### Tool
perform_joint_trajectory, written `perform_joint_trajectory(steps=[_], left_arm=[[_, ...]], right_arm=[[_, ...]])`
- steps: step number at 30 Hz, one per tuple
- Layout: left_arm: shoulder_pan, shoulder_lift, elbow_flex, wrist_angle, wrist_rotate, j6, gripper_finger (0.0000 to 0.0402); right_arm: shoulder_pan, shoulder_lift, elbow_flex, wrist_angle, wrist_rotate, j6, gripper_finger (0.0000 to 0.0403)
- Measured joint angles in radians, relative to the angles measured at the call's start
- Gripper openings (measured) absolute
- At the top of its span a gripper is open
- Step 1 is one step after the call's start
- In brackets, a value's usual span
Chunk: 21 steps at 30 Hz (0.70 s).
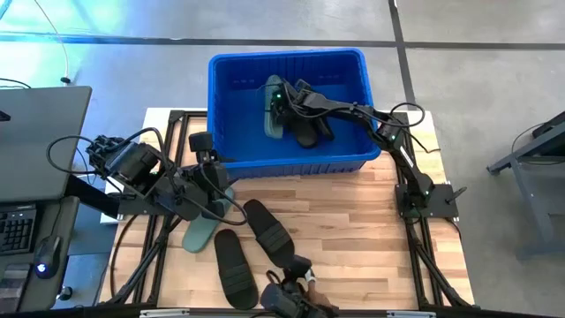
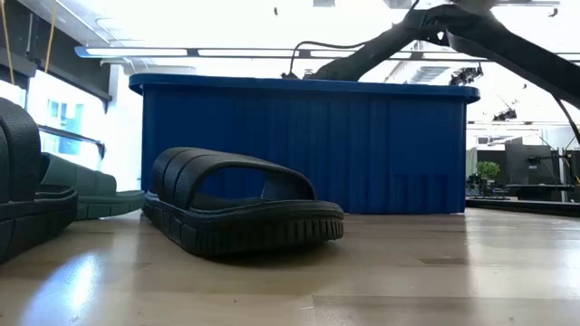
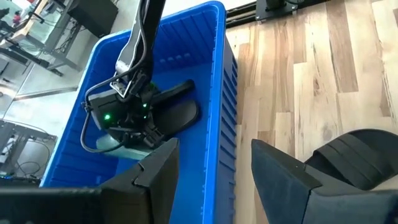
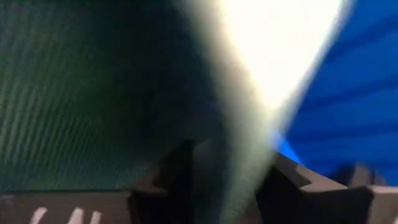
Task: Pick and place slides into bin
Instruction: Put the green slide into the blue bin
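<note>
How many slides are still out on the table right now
3 in plain view: a green slide by the left gripper, a black slide mid-table, and another black slide nearer the front edge. The arms could hide more.

Light wooden plank tabletop (image 1: 353, 238) on a black metal frame, grey desk (image 1: 40, 132) at the left with a keyboard (image 1: 16, 231) and mouse (image 1: 46, 254), grey concrete floor (image 1: 477, 79) marked with dark lines, ceiling strip lights (image 2: 272, 52) in the room beyond.
</note>
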Motion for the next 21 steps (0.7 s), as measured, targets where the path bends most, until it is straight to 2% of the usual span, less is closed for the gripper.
perform_joint_trajectory(steps=[4, 11, 14, 21], left_arm=[[0.001, 0.0, 0.0, 0.0, -0.01, -0.001, 0.0184], [0.001, 0.0, 0.0, 0.0, -0.024, -0.004, 0.0184], [0.001, 0.0, 0.0, 0.0, -0.023, -0.016, 0.0184], [0.001, 0.0, 0.0, 0.0, -0.009, -0.023, 0.0184]], right_arm=[[0.025, 0.001, 0.036, -0.002, -0.01, -0.089, 0.0138], [0.055, 0.001, 0.08, -0.004, -0.051, -0.079, 0.0137], [0.057, 0.001, 0.08, -0.051, -0.005, -0.077, 0.0139], [0.057, 0.001, 0.104, -0.16, -0.053, -0.069, 0.014]])
